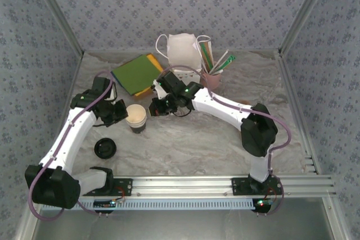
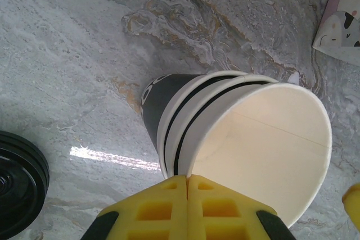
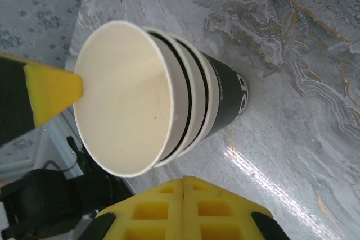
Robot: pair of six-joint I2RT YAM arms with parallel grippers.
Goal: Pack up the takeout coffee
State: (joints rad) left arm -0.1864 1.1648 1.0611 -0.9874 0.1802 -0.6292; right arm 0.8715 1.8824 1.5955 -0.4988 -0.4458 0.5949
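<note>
Overhead, we see the stack of takeout coffee cups [image 1: 136, 116] standing lidless on the table [image 1: 197, 144], its black lid [image 1: 105, 148] lying nearby. Both pinched shut and empty, the left gripper [image 2: 187, 179] and right gripper [image 3: 184, 181] flank its rim from opposite sides, likely steadying it for lidding.

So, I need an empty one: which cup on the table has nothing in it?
The innermost lidless paper cup in the stack left of centre; the pink cup by the white bag holds sticks.

Marbled table [image 1: 225, 139]; lidless cups [image 1: 136, 117], black lid [image 1: 105, 148]
</note>
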